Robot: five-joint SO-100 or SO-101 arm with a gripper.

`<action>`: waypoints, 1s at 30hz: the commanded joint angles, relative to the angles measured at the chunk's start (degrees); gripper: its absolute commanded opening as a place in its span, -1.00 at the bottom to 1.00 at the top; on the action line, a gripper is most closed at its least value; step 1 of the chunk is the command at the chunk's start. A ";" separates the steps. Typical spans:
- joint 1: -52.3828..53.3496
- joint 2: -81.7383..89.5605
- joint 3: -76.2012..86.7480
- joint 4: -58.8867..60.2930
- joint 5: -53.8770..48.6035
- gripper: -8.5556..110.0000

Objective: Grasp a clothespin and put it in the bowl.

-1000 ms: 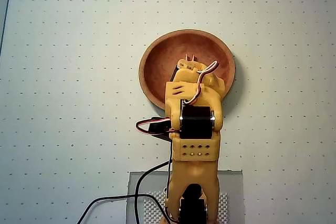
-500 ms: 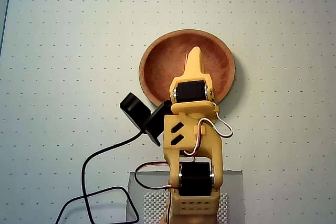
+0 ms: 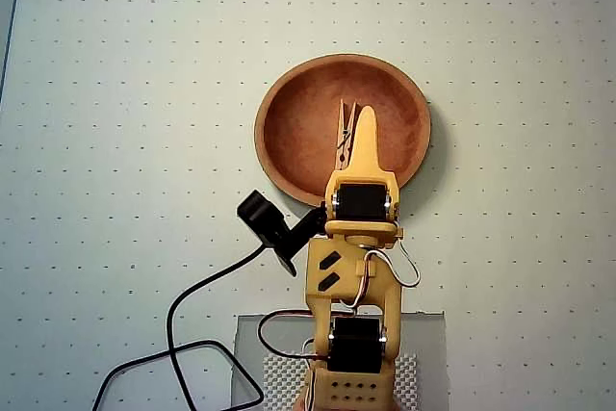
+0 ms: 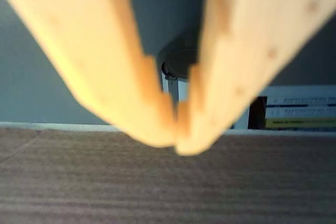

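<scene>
Overhead view shows the big pale green table (image 3: 115, 141) with rows of tiny dots. On it sits the round, shallow, reddish-brown wooden bowl (image 3: 289, 132) with its lighter rim. The yellow plastic robot arm (image 3: 351, 276) reaches up from the bottom edge, and its pointed yellow hand (image 3: 358, 127) is over the inside of the bowl.

The small pale wooden clothespin (image 3: 344, 137) lies along the left side of the hand, down in the bowl. It is not pinched in the hand, with its thin tips poking out past the fingers.

Wrist view is very blurry. Two pale yellow-tan pieces (image 4: 176, 129) meet at their tips, and a bit of metal shows between them. They are the closed fingers close to the camera.

So the grabbing and the carrying look done. What is left is to pull the arm away.
</scene>
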 commanded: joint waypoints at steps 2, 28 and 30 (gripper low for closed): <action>0.53 4.48 8.53 -3.78 0.18 -0.91; -3.34 22.50 44.47 -1.23 0.70 -0.91; -3.34 22.59 44.47 0.97 0.79 -0.91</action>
